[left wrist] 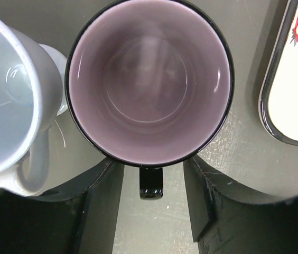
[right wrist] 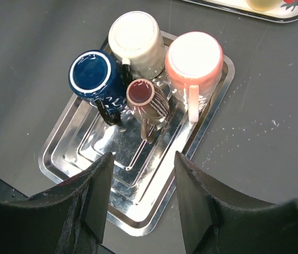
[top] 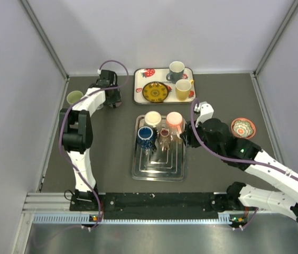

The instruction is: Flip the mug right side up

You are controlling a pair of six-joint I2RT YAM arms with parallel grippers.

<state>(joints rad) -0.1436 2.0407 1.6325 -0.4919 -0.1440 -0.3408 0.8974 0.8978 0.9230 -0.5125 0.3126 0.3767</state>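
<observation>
A black mug (left wrist: 149, 79) with a pale purple inside stands upright on the table at the far left, mouth up. Its handle (left wrist: 151, 182) points into the gap of my left gripper (left wrist: 153, 196), whose fingers stand open on either side without touching it. On the silver tray (right wrist: 62, 140) a blue mug (right wrist: 93, 74), a cream mug (right wrist: 136, 34), a pink mug (right wrist: 194, 55) and a small brown striped mug (right wrist: 146, 98) sit upside down. My right gripper (right wrist: 141, 185) hovers open over the tray's right edge, holding nothing.
A white mug (left wrist: 1, 90) stands upright against the black mug's left side. A green cup (top: 75, 97) sits further left. The strawberry tray (top: 143, 87) at the back holds a grey mug (top: 176, 70), a yellow mug (top: 183, 89) and a plate (top: 155, 91). A patterned bowl (top: 242, 127) lies right.
</observation>
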